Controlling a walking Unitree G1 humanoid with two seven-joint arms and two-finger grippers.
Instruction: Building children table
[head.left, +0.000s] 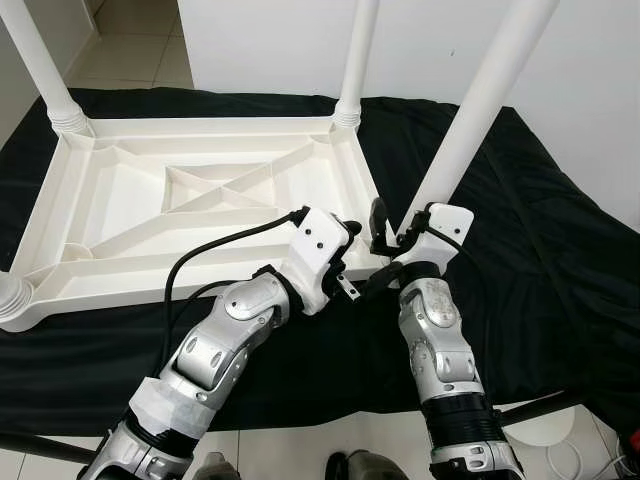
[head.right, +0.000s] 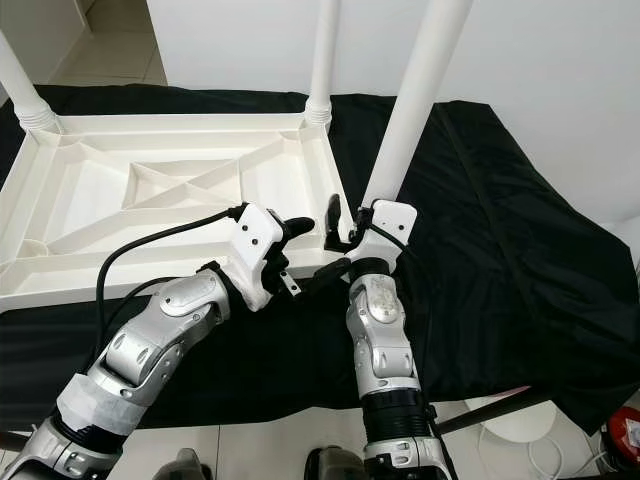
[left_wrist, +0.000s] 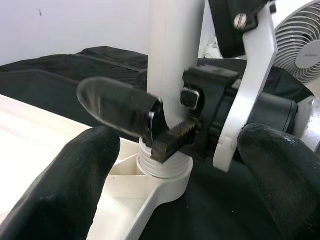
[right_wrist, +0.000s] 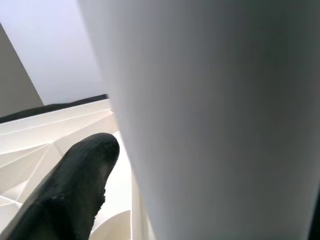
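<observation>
A white plastic children's table (head.left: 200, 190) lies upside down on a black cloth (head.left: 540, 260). Its near right leg (head.left: 480, 110) stands tilted in the corner socket (left_wrist: 165, 170). My right gripper (head.left: 392, 235) is open at this leg just above its ribbed base; the left wrist view shows its toothed bar in front of the white tube (left_wrist: 175, 50). My left gripper (head.left: 350, 255) is open, a little to the left of that corner, its fingers (left_wrist: 75, 190) spread towards the socket with nothing between them. In the right wrist view the leg (right_wrist: 215, 120) is beside one black finger (right_wrist: 70, 195).
Three more legs stand up from the table: far left (head.left: 40, 60), far right (head.left: 358, 60) and near left (head.left: 12, 295). A white wall rises behind. A white fan (left_wrist: 300, 40) stands to the right, off the cloth. Tiled floor lies beyond the far left corner.
</observation>
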